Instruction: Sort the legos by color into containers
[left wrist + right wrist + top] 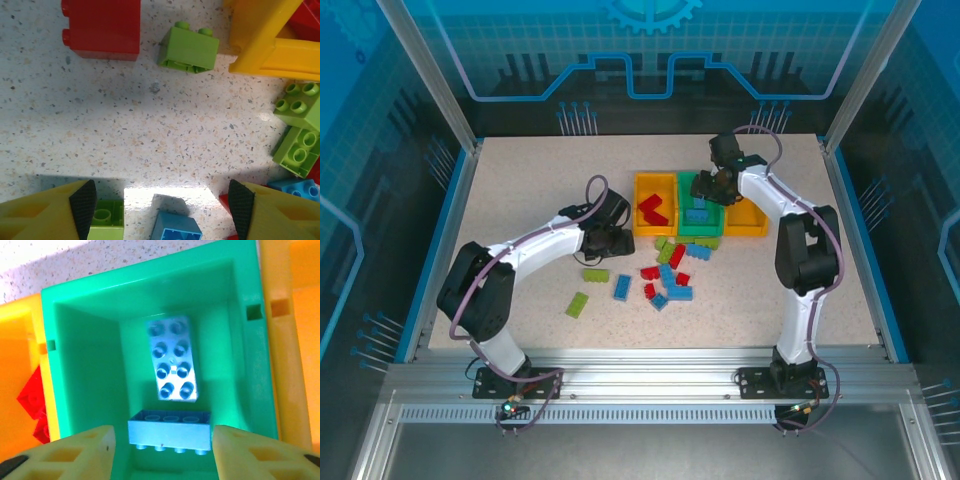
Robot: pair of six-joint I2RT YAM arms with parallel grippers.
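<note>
Glossy, studded legos (pixel 622 287) in red, blue and lime are lying scattered on the speckled table (pixel 520 200). The left gripper (pixel 162 195) is hovering over them, jaws spread and empty. Farther off, three smooth rectangular containers (pixel 655 180) are sitting in a row. The right gripper (pixel 164 435) is hanging with jaws parted above the green bin (pixel 85 340), which is holding two blue bricks (pixel 172 360).

top external: fixed, high behind the arm bases (pixel 510 375), tilted down and forward; distant, whole tabletop (pixel 520 200) in frame.
left wrist: close over the tabletop, facing down past the left claw (pixel 161 205), yellow bin (pixel 260 45) corner upper right.
right wrist: close, looking straight into the green bin (pixel 85 365) over the right claw (pixel 162 450).
shared: top and left wrist, that yellow corner and nearby loose bricks (pixel 189 49); top and right wrist, the green bin.
</note>
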